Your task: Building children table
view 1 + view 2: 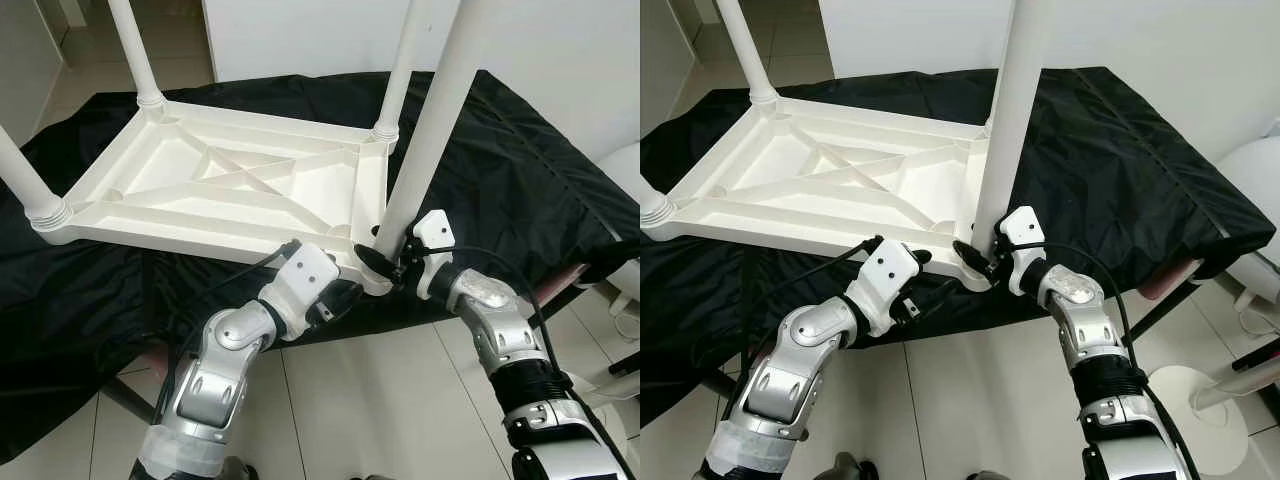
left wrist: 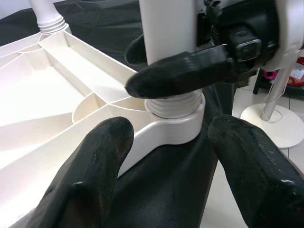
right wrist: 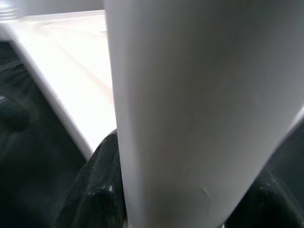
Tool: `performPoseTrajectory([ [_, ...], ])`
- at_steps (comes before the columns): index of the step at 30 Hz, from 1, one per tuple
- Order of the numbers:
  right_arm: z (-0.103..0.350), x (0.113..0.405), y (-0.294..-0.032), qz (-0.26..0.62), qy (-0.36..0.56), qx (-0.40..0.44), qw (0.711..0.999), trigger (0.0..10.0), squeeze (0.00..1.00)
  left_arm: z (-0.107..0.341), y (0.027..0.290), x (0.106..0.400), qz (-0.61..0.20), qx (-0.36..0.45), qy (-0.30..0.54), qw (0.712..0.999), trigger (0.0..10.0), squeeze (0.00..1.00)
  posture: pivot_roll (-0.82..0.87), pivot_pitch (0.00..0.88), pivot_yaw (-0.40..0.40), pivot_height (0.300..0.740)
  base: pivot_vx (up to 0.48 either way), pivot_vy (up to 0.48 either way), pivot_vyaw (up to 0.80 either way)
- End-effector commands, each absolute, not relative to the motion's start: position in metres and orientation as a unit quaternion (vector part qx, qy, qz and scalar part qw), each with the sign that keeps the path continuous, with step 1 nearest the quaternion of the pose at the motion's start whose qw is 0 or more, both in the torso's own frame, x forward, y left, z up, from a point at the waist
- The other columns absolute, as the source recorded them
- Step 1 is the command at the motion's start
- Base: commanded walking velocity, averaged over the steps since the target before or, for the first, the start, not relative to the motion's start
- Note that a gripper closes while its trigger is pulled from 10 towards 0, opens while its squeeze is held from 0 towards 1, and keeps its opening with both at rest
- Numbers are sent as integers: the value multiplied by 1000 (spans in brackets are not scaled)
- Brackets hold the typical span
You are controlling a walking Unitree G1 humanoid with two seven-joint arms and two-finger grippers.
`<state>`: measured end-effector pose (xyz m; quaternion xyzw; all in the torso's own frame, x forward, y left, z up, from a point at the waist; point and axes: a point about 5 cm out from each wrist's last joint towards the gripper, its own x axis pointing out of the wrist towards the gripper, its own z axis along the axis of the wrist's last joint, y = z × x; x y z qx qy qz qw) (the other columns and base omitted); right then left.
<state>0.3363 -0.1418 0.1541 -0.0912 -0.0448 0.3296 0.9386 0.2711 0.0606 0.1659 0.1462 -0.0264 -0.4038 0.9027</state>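
A white plastic table (image 1: 200,190) lies upside down on a black cloth (image 1: 520,170), with legs standing up from its corners. My right gripper (image 1: 385,258) is shut on the near right leg (image 1: 430,130) just above its threaded base. In the right wrist view that leg (image 3: 199,109) stands between the black fingers (image 3: 97,190). My left gripper (image 2: 171,135) is open just in front of the same corner socket (image 2: 178,128), one finger to each side of it and not touching it. The right gripper's finger (image 2: 190,71) crosses the leg above the socket.
The black cloth hangs over the front edge of the surface down to a pale tiled floor (image 1: 380,400). A white round stand base (image 1: 1195,400) and a white rounded object (image 1: 1260,180) are at the right. A white wall (image 1: 560,50) rises behind.
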Motion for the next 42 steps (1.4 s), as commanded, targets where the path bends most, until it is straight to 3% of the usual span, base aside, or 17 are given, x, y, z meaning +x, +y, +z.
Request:
performPoseTrajectory([
  [1, 147, 334, -141, 277, -27, -89, 956, 10000, 0, 165, 64, 271, -365, 148, -28, 919, 10000, 0, -46, 101, 13, 740, 0, 0, 0],
  [7, 148, 327, -129, 235, -30, -63, 970, 10000, 0, 166, 63, 271, -365, 146, -30, 919, 10000, 0, -50, 98, 10, 740, 0, 0, 0],
  [8, 146, 326, -123, 186, -24, -37, 982, 10000, 0, 166, 62, 271, -367, 145, -31, 918, 10000, 0, -50, 94, 8, 740, 0, 0, 0],
  [16, 149, 316, -106, 58, -29, 25, 998, 10000, 0, 166, 62, 271, -364, 147, -32, 919, 10000, 0, -37, 87, -8, 740, 0, 0, 0],
  [26, 159, 311, -95, 63, -41, 22, 997, 10000, 0, 165, 60, 268, -368, 146, -32, 918, 10000, 0, -40, 80, -6, 740, 0, 0, 0],
  [27, 160, 311, -98, 61, -45, 27, 997, 10000, 1000, 165, 61, 269, -368, 146, -32, 918, 10000, 0, -41, 77, -8, 740, 0, 0, 0],
  [33, 166, 312, -110, 59, -56, 41, 996, 10000, 1000, 164, 62, 268, -368, 146, -31, 918, 10000, 0, -41, 76, -8, 740, 0, 0, 0],
  [38, 172, 312, -117, 117, -64, 24, 991, 10000, 1000, 162, 61, 266, -372, 145, -29, 917, 10000, 0, -47, 75, -10, 740, 0, 0, 0],
  [39, 173, 312, -118, 134, -64, 20, 989, 10000, 384, 162, 60, 266, -372, 145, -28, 917, 10000, 0, -47, 77, -11, 740, 0, 0, 0],
  [40, 173, 311, -119, 143, -64, 18, 987, 10000, 0, 162, 60, 266, -372, 145, -28, 917, 10000, 0, -47, 77, -11, 740, 0, 0, 0],
  [42, 174, 311, -121, 185, -70, -3, 980, 10000, 0, 162, 61, 266, -372, 144, -28, 917, 10000, 0, -48, 77, -12, 740, 0, 0, 0],
])
